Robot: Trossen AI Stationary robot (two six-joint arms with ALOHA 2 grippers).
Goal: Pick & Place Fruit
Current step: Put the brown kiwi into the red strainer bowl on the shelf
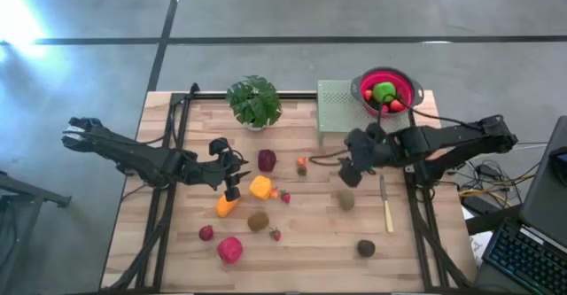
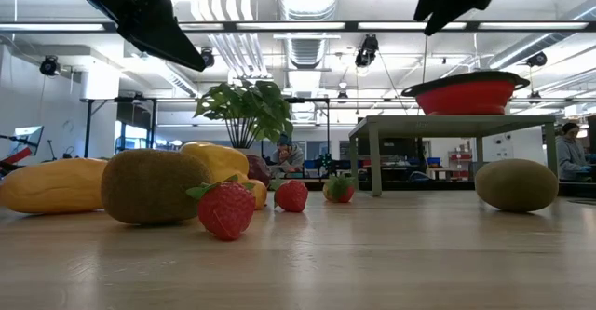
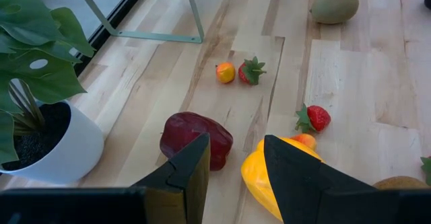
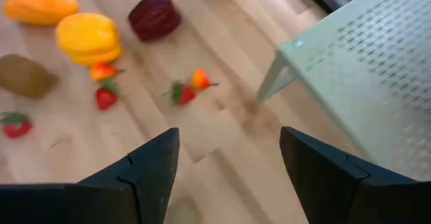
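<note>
- Left gripper (image 1: 232,173) sits left of centre in the high view, hovering over the wooden table (image 1: 310,242) right by the yellow fruit (image 1: 260,187). Its fingers (image 3: 195,170) stand a bit apart with nothing between them (wrist view shows bare wood in the gap).
- Right gripper (image 1: 351,169) is right of centre in the high view, above the table, just below the green rack (image 1: 335,109). Fingers wide apart, nothing held.
- Most of the fruit is scattered across the lower middle of the high view: a maroon fruit (image 1: 267,160), an orange fruit (image 1: 227,206) and a brown kiwi (image 1: 258,221) close around the yellow one.
- Lower left there's a big red fruit (image 1: 229,249) and a small dark red one (image 1: 206,233).
- 2 more brown ones lie to the right: one (image 1: 345,200) beside the knife (image 1: 386,205), one (image 1: 366,248) near the bottom.
- Red bowl (image 1: 386,89) at the upper right sits on the rack's corner and already has a green fruit (image 1: 384,91) in it.
- Potted plant (image 1: 254,102) stands at the top middle of the table.
</note>
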